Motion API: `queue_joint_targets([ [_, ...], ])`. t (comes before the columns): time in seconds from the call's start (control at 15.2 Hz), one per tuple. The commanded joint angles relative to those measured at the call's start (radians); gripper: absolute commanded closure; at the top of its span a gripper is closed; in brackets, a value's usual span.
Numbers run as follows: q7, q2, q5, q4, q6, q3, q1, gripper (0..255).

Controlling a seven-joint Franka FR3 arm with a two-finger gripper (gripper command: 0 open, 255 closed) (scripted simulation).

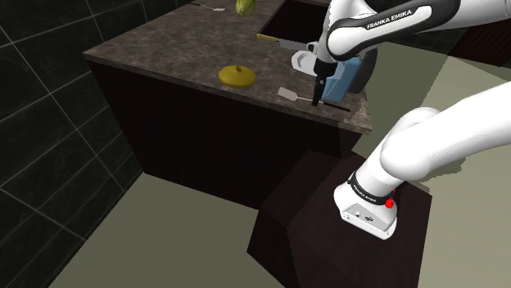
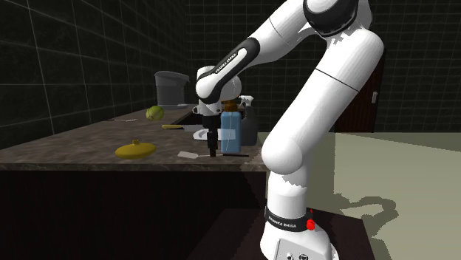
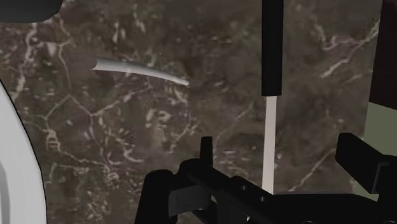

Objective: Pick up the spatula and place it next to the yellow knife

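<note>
One spatula [image 3: 271, 121], thin pale shaft, black handle, lying between the claw's [image 3: 254, 168] parted fingers

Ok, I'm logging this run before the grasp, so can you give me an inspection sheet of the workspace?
Surface: dark marbled counter.
Job's things: spatula lying flat near the counter's edge; yellow knife at the edge of the sink.
Clutter: yellow round thing, blue bottle.
Grippers: gripper open, fingers either side of the spatula's shaft, not touching.
Cables: nothing seen.
Surroundings: dark tiled walls, pale floor.
</note>
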Motion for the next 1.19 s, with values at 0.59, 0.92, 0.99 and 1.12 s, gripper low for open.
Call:
queue_joint_targets([
  [0.59,0.000,0.000,0.000,0.000,0.000,0.000,0.000,255],
  [0.92,-0.002,-0.041,0.008,0.042,-0.082,0.014,0.000,255],
  [0.99,-0.002,-0.048,0.010,0.051,-0.098,0.017,0.001,255],
  [1.12,-0.003,-0.061,0.013,0.069,-0.130,0.023,0.001,255],
])
